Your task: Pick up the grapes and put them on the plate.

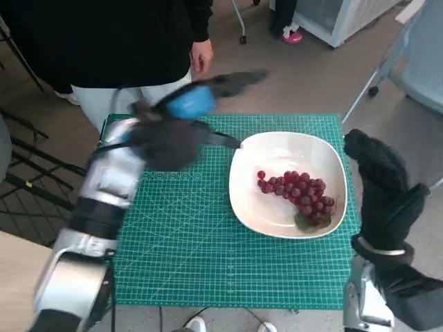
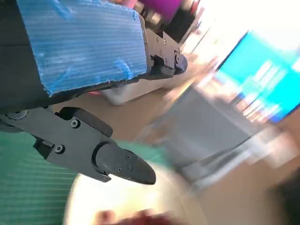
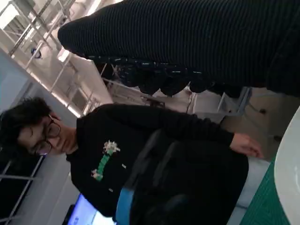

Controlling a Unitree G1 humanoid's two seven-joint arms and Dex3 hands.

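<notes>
A bunch of red grapes [image 1: 299,194] lies in the white plate [image 1: 249,207] on the right half of the green cutting mat [image 1: 180,242]. My left hand [image 1: 185,123] hovers blurred over the mat just beyond the plate's far-left rim, fingers spread and holding nothing. In the left wrist view its black fingers [image 2: 117,161] are empty, with the plate [image 2: 140,199] and a red blur of grapes [image 2: 140,218] beneath. My gloved right hand [image 1: 385,185] stands at the plate's right side, fingers stretched out and empty. The glove [image 3: 211,42] crosses the right wrist view, where the plate rim [image 3: 288,178] shows.
A person in a black top [image 1: 104,41] stands at the table's far side, one hand [image 1: 201,57] hanging near the mat's far edge. The same person [image 3: 140,154] fills the right wrist view. Chair legs [image 1: 374,76] are at far right, a black rack [image 1: 28,173] at left.
</notes>
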